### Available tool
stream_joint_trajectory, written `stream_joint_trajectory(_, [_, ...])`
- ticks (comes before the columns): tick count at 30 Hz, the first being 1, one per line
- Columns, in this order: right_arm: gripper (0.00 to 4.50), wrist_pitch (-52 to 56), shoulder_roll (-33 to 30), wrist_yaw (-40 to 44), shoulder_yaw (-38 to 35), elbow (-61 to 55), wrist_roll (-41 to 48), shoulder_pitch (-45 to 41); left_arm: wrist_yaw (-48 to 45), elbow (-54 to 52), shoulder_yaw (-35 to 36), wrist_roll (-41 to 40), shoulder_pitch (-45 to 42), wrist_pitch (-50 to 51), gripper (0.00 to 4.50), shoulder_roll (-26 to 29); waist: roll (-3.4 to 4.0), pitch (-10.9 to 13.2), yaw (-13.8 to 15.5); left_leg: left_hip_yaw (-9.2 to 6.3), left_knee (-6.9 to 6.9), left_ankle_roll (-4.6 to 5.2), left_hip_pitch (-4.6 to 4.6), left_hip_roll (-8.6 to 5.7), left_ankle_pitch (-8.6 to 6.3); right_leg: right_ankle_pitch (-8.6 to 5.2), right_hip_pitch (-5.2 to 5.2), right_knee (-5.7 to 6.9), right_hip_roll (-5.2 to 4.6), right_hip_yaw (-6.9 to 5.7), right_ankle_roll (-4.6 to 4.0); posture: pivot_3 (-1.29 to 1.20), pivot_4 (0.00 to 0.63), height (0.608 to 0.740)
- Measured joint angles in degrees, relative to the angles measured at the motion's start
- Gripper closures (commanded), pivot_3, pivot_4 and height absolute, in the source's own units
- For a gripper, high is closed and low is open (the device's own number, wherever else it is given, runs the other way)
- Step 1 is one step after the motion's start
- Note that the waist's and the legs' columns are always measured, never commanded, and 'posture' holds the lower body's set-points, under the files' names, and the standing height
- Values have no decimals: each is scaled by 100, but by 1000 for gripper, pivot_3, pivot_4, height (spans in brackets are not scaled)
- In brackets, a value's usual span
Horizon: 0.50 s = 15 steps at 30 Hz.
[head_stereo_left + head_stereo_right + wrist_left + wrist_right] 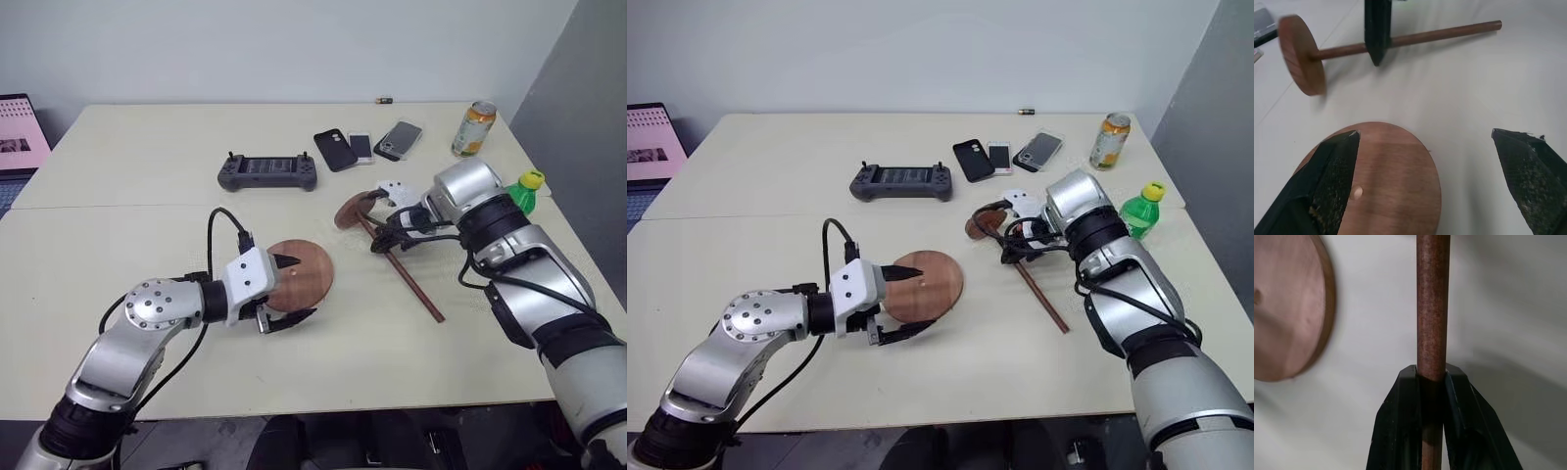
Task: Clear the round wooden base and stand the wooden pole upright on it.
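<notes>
**Pole pinched, base bare, standing still to do**

The right gripper's [384, 238] fingers pinch the wooden pole [402, 272] along its shaft, close to the disc end; the left gripper's [290, 291] fingers are spread above the round wooden base [304, 274], which lies flat and bare on the worktop [147, 176]. The clearing looks done; raising and seating the pole remain. The pole's long axis runs diagonally, disc end toward the far side, free tip toward the near right.

Right hand [1431, 377] clamped, left hand [1435, 181] agape.
</notes>
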Motion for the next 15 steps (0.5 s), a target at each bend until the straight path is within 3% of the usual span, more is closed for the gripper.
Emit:
stream_joint_trajectory(4, [4275, 289, -417, 380, -274, -330, 278, -135, -21, -9, 316, -125, 112, 2, 0, 58, 0, 0, 6, -4, 3, 0, -5, -1, 0, 0, 0, -4, -1, -4, 0, 0, 150, 740])
stream_joint_trajectory(8, [4275, 294, -479, 373, -1107, -1580, 760, 55, -55, -30, 889, -436, 303, 126, 0, 211, 0, 0, -26, -4, 0, 0, -9, 8, -1, 0, -8, -1, 3, -5, 0, 0, 150, 740])
stream_joint_trajectory(11, [4275, -357, 66, -134, -2360, -3138, 1250, 688, -60, -92, 1533, -812, 692, 347, 0, 240, -3, -2, -28, -6, -8, 0, -7, 16, -1, 0, -7, -4, 8, -14, 0, 0, 150, 740])
stream_joint_trajectory(15, [4275, -1779, 1075, -528, -2930, -4813, 1676, 1932, -128, -156, 2104, -999, 1188, 407, 0, 341, -10, -7, -2, -7, -2, -1, -9, 16, -1, 0, -5, -2, 7, -14, 0, 0, 150, 740])
